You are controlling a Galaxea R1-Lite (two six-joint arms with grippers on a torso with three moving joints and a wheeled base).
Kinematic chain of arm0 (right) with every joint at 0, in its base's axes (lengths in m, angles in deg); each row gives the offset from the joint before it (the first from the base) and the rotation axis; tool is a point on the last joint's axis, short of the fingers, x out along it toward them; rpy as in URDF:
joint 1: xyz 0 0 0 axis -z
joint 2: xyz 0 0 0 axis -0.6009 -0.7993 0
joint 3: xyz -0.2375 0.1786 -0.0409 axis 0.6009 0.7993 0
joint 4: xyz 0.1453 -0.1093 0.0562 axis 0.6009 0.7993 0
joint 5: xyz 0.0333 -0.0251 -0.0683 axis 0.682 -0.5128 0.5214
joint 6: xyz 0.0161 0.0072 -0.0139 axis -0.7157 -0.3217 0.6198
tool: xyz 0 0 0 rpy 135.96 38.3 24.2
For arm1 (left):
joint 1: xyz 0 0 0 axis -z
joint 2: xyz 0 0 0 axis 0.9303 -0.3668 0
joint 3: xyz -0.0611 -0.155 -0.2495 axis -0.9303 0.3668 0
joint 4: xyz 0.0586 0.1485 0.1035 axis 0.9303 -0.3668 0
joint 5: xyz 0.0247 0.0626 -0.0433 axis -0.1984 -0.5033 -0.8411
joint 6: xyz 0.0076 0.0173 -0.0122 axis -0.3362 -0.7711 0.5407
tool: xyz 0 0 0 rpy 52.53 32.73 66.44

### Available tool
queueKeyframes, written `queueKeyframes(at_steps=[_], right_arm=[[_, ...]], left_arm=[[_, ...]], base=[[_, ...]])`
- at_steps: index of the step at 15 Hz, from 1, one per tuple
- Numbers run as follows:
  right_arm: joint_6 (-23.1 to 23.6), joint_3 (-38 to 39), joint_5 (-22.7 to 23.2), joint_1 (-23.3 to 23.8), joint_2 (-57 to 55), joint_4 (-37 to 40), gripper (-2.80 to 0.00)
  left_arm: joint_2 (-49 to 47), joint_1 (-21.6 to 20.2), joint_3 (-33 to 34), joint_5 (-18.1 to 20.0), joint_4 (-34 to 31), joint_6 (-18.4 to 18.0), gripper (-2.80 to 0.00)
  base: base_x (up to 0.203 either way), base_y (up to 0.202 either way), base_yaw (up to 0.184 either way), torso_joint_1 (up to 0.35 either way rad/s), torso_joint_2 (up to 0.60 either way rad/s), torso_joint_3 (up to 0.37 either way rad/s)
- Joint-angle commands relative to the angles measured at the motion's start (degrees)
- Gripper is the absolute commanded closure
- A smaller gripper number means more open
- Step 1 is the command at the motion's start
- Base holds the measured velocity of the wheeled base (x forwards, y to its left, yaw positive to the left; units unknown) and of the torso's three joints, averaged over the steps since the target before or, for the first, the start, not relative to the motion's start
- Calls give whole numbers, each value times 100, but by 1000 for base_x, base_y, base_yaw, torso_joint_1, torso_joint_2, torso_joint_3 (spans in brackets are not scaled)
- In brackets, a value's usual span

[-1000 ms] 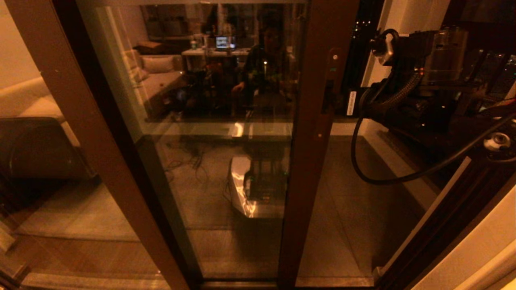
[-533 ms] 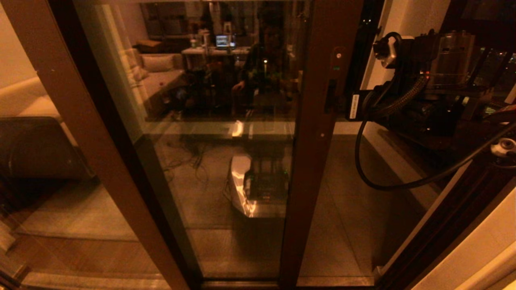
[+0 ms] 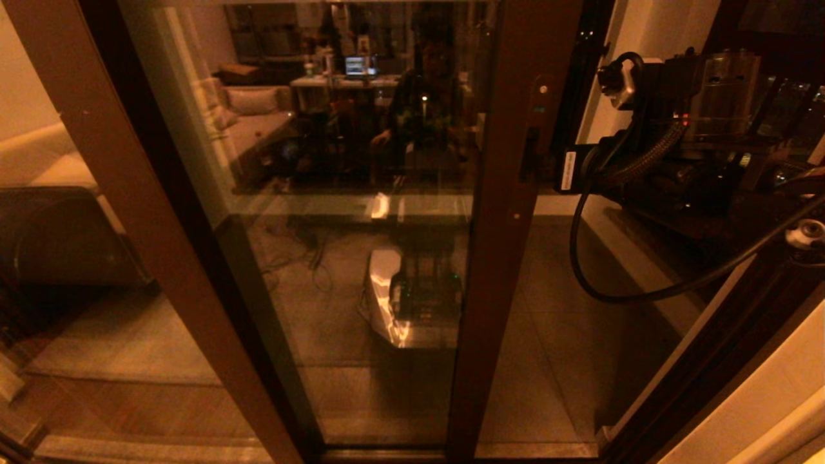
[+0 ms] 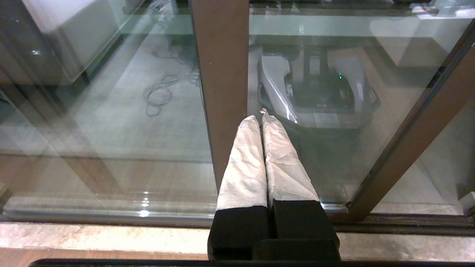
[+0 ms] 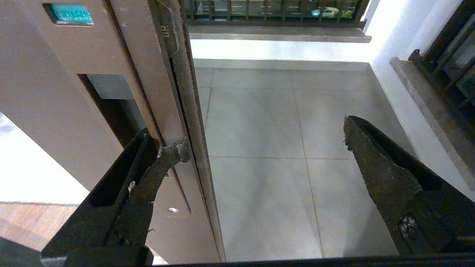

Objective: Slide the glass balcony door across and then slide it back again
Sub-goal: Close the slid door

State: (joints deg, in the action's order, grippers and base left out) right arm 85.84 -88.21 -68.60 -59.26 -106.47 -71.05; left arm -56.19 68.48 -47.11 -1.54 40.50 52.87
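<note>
Glass balcony door (image 3: 361, 212) stands part-way across; a gap of open doorway lies between its handle stile (image 3: 515, 212) and the jamb at my right. My right gripper (image 5: 259, 144) sits in that gap with its jaws wide apart, one fingertip (image 5: 174, 152) against the stile's edge beside the dark handle slot (image 5: 111, 111). Reddish-brown frame, reflective pane. Grey balcony tiles (image 5: 259, 167) beyond. Left gripper (image 4: 262, 120) parked low, jaws together.

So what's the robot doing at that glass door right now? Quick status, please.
Right gripper open, one finger against the glass balcony door edge by its handle slot. Left gripper shut, parked low. Door partly open; balcony floor shows in the gap; no obstruction visible.
</note>
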Motion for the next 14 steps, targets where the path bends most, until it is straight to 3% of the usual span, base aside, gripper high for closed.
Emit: queueKeyframes(at_steps=[1, 14], right_arm=[[0, 16, -34, 17, 19, -13, -280], [6, 99, -30, 184, 72, -13, -280]], left_arm=[[10, 0, 0, -1, 6, -2, 0], [10, 0, 0, -1, 0, -2, 0]], base=[[0, 0, 0, 0, 0, 0], [0, 0, 0, 0, 0, 0]])
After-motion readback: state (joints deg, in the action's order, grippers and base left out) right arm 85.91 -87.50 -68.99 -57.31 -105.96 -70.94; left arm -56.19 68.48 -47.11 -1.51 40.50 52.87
